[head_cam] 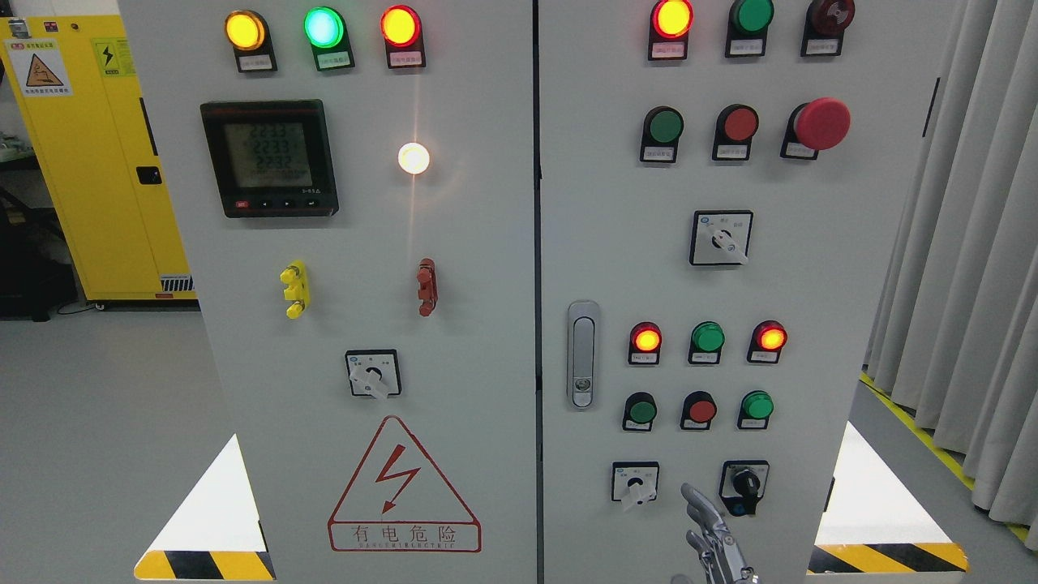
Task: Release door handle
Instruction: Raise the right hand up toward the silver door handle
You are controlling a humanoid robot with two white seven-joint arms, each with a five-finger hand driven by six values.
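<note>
Silver door handle (582, 354) sits flush in right cabinet door (811, 284), up-left of right hand (714, 539), well apart. Hand holds nothing; fingers look loosely spread, partly cropped at bottom edge. Release appears not done; hand has yet to reach the handle.

The digital meter (269, 158) on the left cabinet door (365, 243) shows three rows of digits, reading roughly 2233, 2233, 2232. Below, a red triangular warning sign (404, 485) with a lightning bolt carries the characters 有电危险. The yellow cabinet (97, 162) bears hazard stickers whose print is too small to read.
</note>
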